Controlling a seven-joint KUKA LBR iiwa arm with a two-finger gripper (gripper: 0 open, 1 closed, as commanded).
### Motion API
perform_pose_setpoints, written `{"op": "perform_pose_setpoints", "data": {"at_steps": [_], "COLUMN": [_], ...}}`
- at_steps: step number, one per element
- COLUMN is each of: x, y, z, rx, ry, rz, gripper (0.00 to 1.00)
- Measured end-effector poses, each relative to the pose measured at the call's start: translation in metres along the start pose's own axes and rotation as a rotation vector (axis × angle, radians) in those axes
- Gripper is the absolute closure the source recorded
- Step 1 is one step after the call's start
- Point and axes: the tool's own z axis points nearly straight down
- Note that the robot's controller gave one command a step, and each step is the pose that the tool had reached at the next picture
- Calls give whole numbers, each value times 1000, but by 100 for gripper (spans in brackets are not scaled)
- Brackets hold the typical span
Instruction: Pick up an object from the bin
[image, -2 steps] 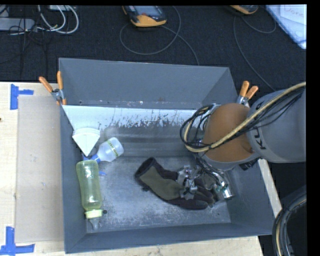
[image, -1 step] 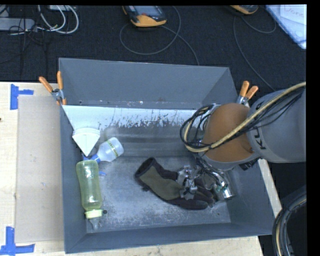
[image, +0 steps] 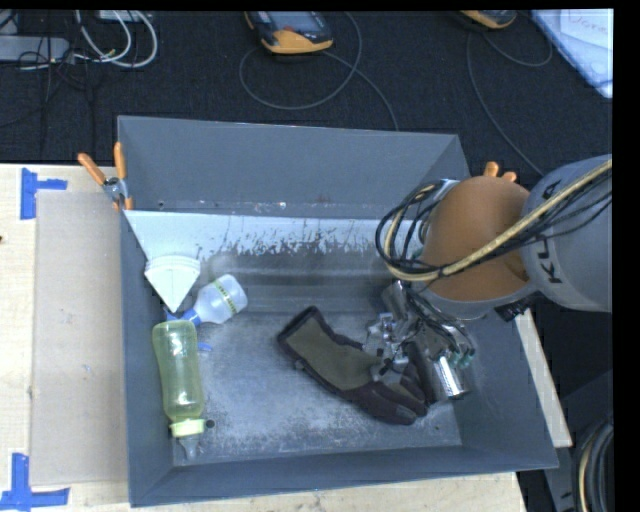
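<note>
My gripper (image: 398, 343) is low in the right part of the bin, right over the black end of a dark glove (image: 335, 357). The glove lies flat on the bin floor, its olive cuff pointing up and left and its black part running under the gripper. The gripper's lower end appears to touch the glove, and it hides part of the glove. A small silver cylinder (image: 447, 379) shows just to the right of the gripper; I cannot tell whether it is loose or part of the robot.
On the left side of the bin a yellow-green plastic bottle (image: 179, 377) lies lengthwise. Above it lie a small clear bottle (image: 218, 299) and a white paper cone (image: 174, 281). The arm's orange cover and cables hang over the bin's right wall.
</note>
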Motion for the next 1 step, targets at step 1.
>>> {"op": "perform_pose_setpoints", "data": {"at_steps": [1], "x": [3], "y": [-19], "z": [-63], "rx": [0], "ry": [-3], "rz": [-47], "gripper": [100]}}
